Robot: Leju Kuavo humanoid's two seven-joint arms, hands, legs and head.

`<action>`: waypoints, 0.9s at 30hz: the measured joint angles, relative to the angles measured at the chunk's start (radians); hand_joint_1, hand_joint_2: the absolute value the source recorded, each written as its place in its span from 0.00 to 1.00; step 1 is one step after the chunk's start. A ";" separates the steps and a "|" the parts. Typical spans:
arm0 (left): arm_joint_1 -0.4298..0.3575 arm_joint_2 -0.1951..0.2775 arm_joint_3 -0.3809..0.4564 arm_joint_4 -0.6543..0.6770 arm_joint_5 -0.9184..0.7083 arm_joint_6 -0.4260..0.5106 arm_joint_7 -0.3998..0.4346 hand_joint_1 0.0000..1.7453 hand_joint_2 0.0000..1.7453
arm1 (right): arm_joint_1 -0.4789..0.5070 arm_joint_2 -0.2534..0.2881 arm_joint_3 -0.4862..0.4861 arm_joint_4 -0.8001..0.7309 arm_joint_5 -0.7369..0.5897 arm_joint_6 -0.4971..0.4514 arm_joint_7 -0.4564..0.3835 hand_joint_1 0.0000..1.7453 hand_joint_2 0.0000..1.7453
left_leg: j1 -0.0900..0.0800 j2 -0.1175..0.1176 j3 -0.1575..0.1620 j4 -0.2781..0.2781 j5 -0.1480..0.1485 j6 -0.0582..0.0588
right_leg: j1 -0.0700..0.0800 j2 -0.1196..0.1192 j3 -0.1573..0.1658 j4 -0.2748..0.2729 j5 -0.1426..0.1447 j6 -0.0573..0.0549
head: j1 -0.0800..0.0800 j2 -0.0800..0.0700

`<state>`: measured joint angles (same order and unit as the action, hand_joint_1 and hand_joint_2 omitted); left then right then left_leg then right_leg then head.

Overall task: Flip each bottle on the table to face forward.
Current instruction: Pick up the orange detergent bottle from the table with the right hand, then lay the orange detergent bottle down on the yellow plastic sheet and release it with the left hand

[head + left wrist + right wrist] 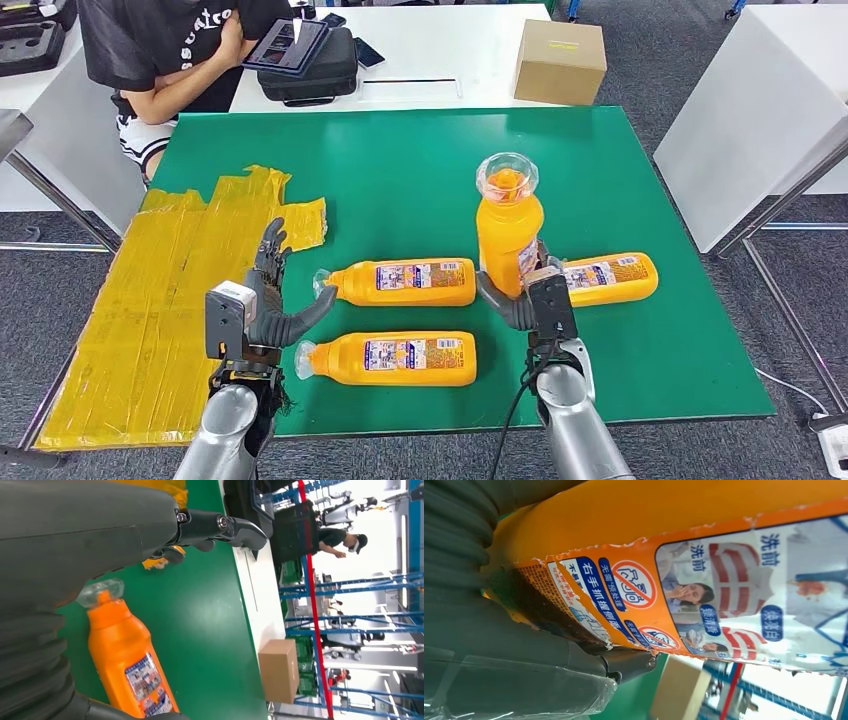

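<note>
The right hand is gripping the upright orange plastic bottle low on its glossy, likely slippery label; it is looking full and heavy; the left hand is hovering spread, holding nothing.

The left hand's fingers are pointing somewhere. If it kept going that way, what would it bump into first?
Probably nothing soon. The left hand points away from the robot over bare green table, beside the yellow tape patch. The nearest lying bottle sits off to its right, though depth is uncertain.
</note>
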<state>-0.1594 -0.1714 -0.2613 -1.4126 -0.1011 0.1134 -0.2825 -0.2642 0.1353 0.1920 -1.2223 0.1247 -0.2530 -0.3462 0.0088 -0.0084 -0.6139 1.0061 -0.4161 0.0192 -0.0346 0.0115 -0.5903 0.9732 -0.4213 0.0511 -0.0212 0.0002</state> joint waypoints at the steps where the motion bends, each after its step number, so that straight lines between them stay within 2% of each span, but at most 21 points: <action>1: -0.004 0.000 -0.006 0.000 0.000 0.000 0.002 0.00 1.00 | -0.014 0.011 0.005 0.023 -0.013 0.006 -0.008 1.00 1.00 | 0.000 0.000 0.000 0.000 0.000 0.000 | 0.000 0.000 0.000 0.000 0.000 0.000 | 0.000 0.000; 7: -0.031 -0.001 -0.031 0.000 0.005 0.005 0.011 0.00 1.00 | -0.127 0.071 0.041 0.180 -0.066 0.039 -0.040 1.00 1.00 | 0.000 0.000 0.000 0.000 0.001 -0.001 | 0.000 0.000 0.000 0.000 0.000 0.000 | 0.000 0.000; 12: -0.041 -0.002 -0.041 0.000 0.006 0.005 0.013 0.00 1.00 | -0.183 0.100 0.073 0.258 -0.081 0.089 -0.040 1.00 1.00 | 0.000 -0.001 0.000 0.000 0.001 -0.002 | 0.000 0.000 -0.001 0.000 0.000 0.000 | 0.000 0.000; 20: -0.049 -0.004 -0.042 0.001 0.006 0.005 0.013 0.00 1.00 | -0.223 0.118 0.100 0.321 -0.082 0.115 -0.039 1.00 1.00 | 0.000 -0.001 -0.001 0.000 0.001 -0.002 | 0.000 -0.001 -0.001 0.000 0.000 0.000 | 0.000 0.000; 27: -0.052 -0.009 -0.043 0.001 0.006 -0.006 0.017 0.00 1.00 | -0.254 0.123 0.122 0.369 -0.080 0.175 -0.038 1.00 1.00 | 0.000 -0.001 -0.001 0.000 0.001 -0.002 | 0.000 -0.001 -0.001 0.000 0.000 0.000 | 0.000 0.000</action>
<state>-0.2114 -0.1801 -0.3040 -1.4118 -0.0954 0.1072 -0.2655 -0.5185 0.2586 0.3140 -0.8533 0.0442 -0.0781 -0.3838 0.0089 -0.0091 -0.6144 1.0063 -0.4147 0.0176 -0.0347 0.0110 -0.5913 0.9734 -0.4211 0.0510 -0.0210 0.0004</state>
